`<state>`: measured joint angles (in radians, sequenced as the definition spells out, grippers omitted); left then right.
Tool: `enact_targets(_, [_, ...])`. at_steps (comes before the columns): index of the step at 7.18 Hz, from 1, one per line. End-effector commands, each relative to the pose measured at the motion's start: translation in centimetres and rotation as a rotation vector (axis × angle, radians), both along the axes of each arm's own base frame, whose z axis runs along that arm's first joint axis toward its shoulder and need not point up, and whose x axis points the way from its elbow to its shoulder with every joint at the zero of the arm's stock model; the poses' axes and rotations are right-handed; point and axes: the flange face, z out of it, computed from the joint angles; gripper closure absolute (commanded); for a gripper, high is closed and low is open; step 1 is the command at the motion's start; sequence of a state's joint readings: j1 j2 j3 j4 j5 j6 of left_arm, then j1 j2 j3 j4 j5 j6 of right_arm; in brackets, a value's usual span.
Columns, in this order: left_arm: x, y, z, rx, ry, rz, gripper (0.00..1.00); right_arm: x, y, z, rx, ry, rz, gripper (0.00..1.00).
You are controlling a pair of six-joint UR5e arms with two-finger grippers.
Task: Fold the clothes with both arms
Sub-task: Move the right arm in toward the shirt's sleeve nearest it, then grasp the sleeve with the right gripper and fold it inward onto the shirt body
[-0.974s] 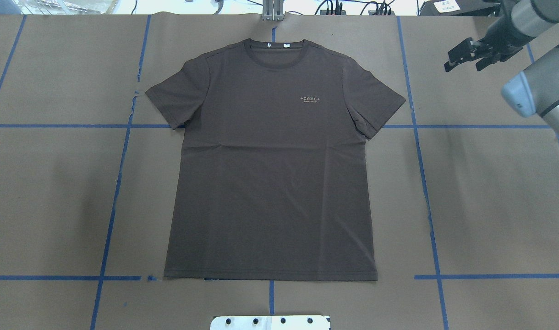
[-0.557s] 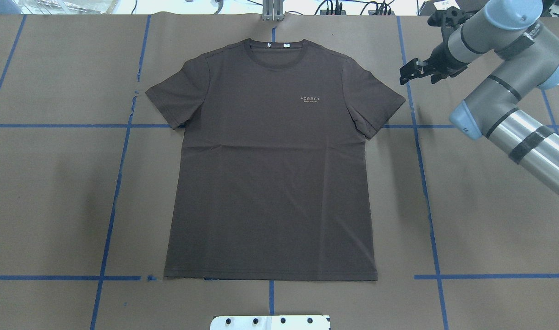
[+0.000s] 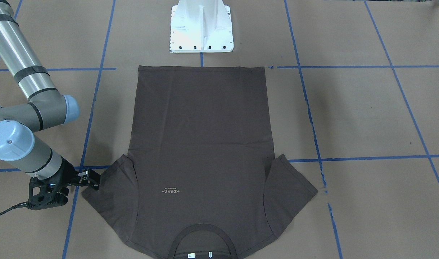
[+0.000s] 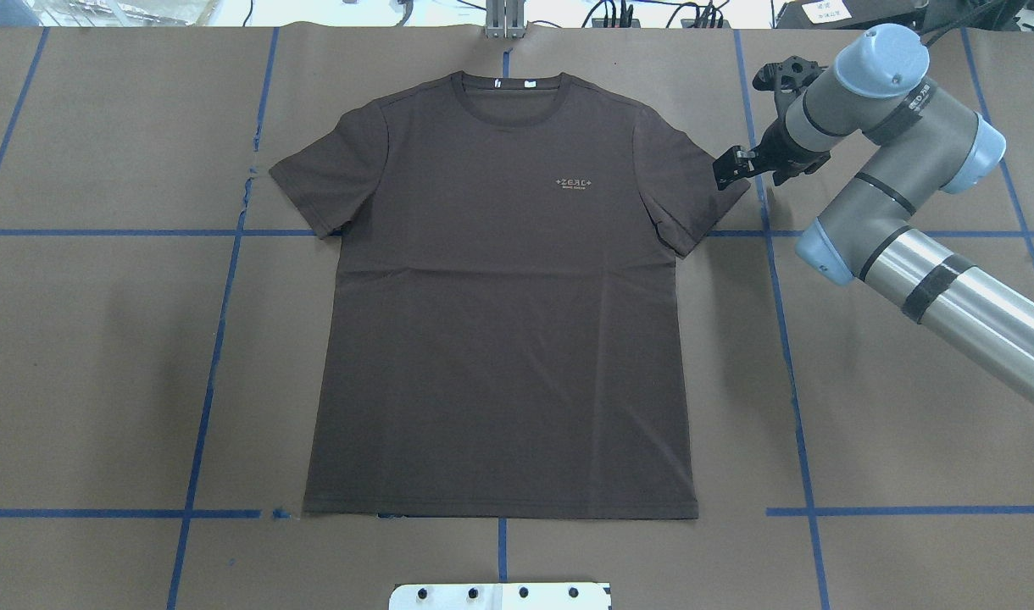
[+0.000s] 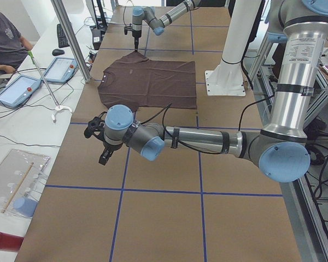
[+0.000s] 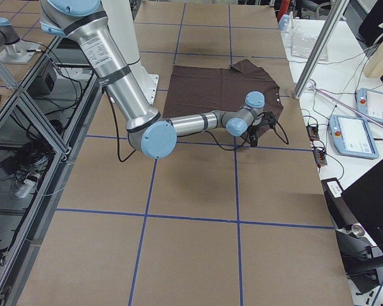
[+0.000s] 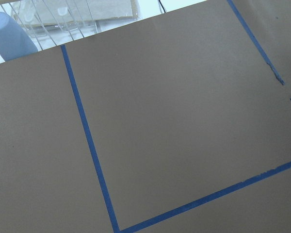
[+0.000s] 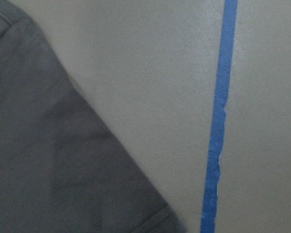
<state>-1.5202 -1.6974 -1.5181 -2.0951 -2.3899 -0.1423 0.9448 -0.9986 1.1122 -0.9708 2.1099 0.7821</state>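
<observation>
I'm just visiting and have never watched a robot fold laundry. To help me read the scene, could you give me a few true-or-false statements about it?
The T-shirt lies flat and unfolded on the table. True.
Both grippers are on the shirt. False: only the right gripper is at the edge of one sleeve; the left gripper hangs well apart from the shirt.
The collar lies nearest the robot's white base. False: the hem does.
The chest lettering faces up. True.
</observation>
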Motion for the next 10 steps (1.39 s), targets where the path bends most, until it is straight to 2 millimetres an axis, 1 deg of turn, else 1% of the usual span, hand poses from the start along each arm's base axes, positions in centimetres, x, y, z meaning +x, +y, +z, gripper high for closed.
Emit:
enact_targets(1, [0.0,-0.1,-0.1,0.001,0.001,0.002,0.00,-1.1,-1.4,-0.8,0.002,0.014,0.009,0.01])
enact_targets(2, [0.0,-0.1,0.0,0.000,0.000,0.002,0.00,-1.3,-1.3,-0.6,0.001,0.017,0.007,0.01])
enact_targets(3, [0.0,-0.1,-0.2,0.002,0.001,0.002,0.00,-1.3,-1.3,-0.6,0.001,0.017,0.007,0.08])
enact_targets(5, [0.0,-0.2,-0.2,0.003,0.002,0.001,0.00,-1.3,-1.2,-0.5,-0.001,0.017,0.006,0.51])
enact_targets(6, [0.0,-0.5,-0.5,0.004,0.001,-0.002,0.00,-1.4,-1.2,-0.5,-0.001,0.017,0.004,0.69])
enact_targets(7, [0.0,-0.6,-0.7,0.007,0.002,-0.002,0.00,-1.6,-1.1,-0.5,0.000,0.016,0.001,0.70])
enact_targets(8, [0.0,-0.6,-0.7,0.008,0.002,-0.002,0.00,-1.7,-1.0,-0.4,-0.001,0.017,-0.001,0.75])
enact_targets(10, [0.0,-0.9,-1.1,0.010,0.002,-0.003,0.00,-1.7,-1.2,-1.1,0.006,0.011,0.002,0.94])
